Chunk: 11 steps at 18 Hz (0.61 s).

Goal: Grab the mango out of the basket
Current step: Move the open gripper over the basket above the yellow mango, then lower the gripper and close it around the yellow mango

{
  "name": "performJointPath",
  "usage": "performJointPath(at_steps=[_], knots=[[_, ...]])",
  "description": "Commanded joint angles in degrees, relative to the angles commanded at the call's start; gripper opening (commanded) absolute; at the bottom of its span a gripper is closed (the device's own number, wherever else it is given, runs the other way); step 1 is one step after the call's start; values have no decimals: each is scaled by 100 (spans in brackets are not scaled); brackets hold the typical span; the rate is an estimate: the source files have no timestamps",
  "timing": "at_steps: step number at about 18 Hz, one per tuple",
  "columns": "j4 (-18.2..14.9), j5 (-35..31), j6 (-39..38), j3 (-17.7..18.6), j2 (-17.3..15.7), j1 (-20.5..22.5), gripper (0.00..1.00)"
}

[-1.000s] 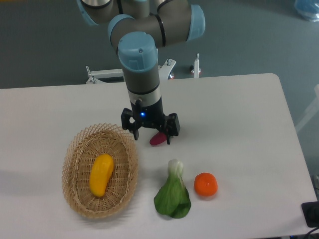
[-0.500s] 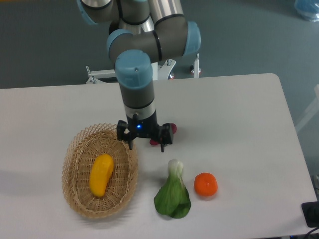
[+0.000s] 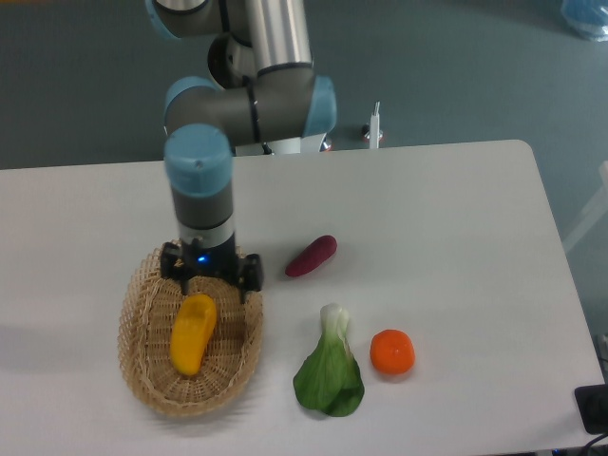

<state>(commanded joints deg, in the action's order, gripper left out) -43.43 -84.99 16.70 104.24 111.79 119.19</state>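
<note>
The arm reaches down from the top of the view, and its gripper (image 3: 211,281) hangs over the upper part of the basket (image 3: 142,366), directly above the top end of the mango (image 3: 193,332). The jaws stand apart, one dark fingertip near the basket's left inner wall and the other by its right rim, with nothing between them (a small blue light glows on the gripper body). The mango lies lengthwise in the middle of the basket, its narrower end pointing toward the near edge. The basket sits on the left side of the white tabletop (image 3: 446,228). To its right, just apart from the rim, lies a purple-red sweet potato (image 3: 311,256). Nearer the front edge a leafy green vegetable (image 3: 330,366) lies beside a round orange fruit (image 3: 391,351), the two close but not touching.
</note>
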Motion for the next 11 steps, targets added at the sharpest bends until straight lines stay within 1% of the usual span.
performJointPath(at_steps=[2, 8, 11], knots=[[133, -18, 9, 0, 124, -62, 100], [142, -53, 61, 17, 229, -62, 100], [151, -62, 53, -18, 335, -62, 100]])
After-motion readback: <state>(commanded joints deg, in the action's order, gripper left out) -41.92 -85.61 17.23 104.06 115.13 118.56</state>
